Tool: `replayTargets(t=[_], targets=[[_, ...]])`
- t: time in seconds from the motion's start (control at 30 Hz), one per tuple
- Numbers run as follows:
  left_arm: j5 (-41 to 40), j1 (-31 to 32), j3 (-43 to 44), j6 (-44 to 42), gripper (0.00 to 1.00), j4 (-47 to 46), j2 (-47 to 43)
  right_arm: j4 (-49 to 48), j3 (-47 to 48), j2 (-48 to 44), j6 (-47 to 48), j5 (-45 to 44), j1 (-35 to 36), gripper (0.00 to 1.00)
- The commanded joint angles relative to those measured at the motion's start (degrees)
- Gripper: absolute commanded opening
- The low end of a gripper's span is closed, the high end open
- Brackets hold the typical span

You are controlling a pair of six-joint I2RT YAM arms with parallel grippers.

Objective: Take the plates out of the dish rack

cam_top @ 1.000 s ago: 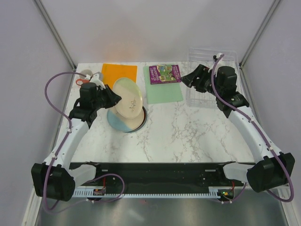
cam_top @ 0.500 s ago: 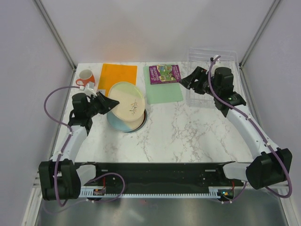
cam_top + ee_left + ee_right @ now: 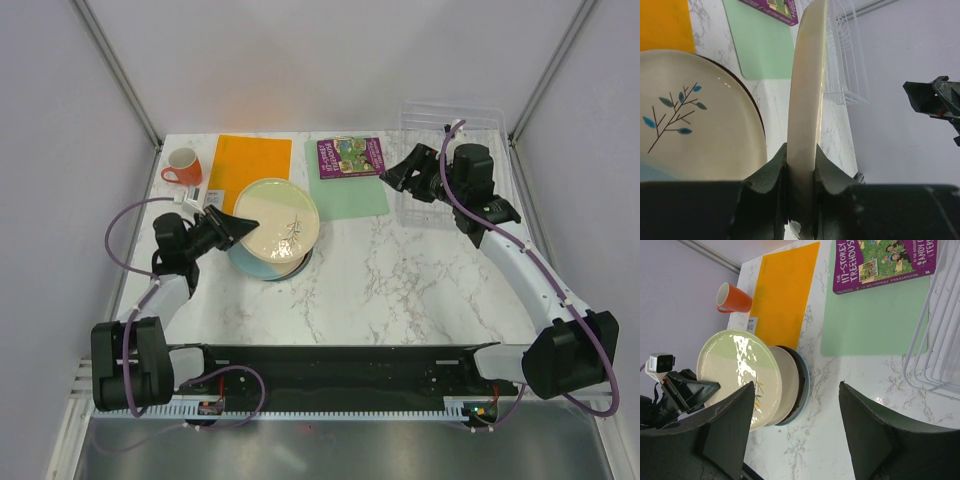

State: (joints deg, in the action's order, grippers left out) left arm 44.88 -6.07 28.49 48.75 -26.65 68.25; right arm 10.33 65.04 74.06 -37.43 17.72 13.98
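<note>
My left gripper (image 3: 232, 225) is shut on the near rim of a cream-and-pale-green plate with a leaf sprig (image 3: 278, 215). It holds the plate tilted just above a stack of plates (image 3: 256, 266) at the table's left centre. In the left wrist view the held plate (image 3: 807, 100) stands edge-on between the jaws of the left gripper (image 3: 801, 155). The stack's top plate (image 3: 690, 125) is cream and light blue with a blue-leaf sprig. The dish rack (image 3: 450, 190) at the back right shows no plates. My right gripper (image 3: 403, 175) hovers open and empty at the rack's left edge.
An orange mug (image 3: 183, 165) stands at the back left. An orange mat (image 3: 255, 160) and a green mat (image 3: 348, 190) lie at the back, with a purple book (image 3: 351, 157) on the green one. Walls close in both sides.
My left arm has lowered. The held plate has tipped from steeply tilted to nearly flat over the stack. The mug has come into full view. The right arm barely moved.
</note>
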Motion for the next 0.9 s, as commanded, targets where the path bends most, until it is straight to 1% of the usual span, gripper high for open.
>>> replayTargets(t=[0.0, 0.27, 0.43, 0.67, 0.87], targets=[[4.8, -2.4, -0.4, 5.8, 0.02, -12.9, 0.0, -1.9, -0.6, 0.1, 1.1, 0.6, -0.2, 0.75], [5.1, -5.1, -3.0, 5.2, 0.02, -12.2, 1.8, -2.0, -0.7, 0.7, 1.1, 0.7, -0.3, 0.75], [5.0, -5.6, -5.2, 5.2, 0.02, -14.0, 3.7, -2.1, -1.1, 0.8, 1.3, 0.7, -0.3, 0.75], [3.7, -5.9, -7.1, 5.5, 0.02, -16.2, 7.5, -1.9, -1.3, 0.9, 1.6, 0.7, -0.2, 0.75], [0.9, -6.4, -8.2, 4.3, 0.02, -14.7, 8.1, -2.1, -1.5, 1.2, 1.6, 0.7, -0.3, 0.74]])
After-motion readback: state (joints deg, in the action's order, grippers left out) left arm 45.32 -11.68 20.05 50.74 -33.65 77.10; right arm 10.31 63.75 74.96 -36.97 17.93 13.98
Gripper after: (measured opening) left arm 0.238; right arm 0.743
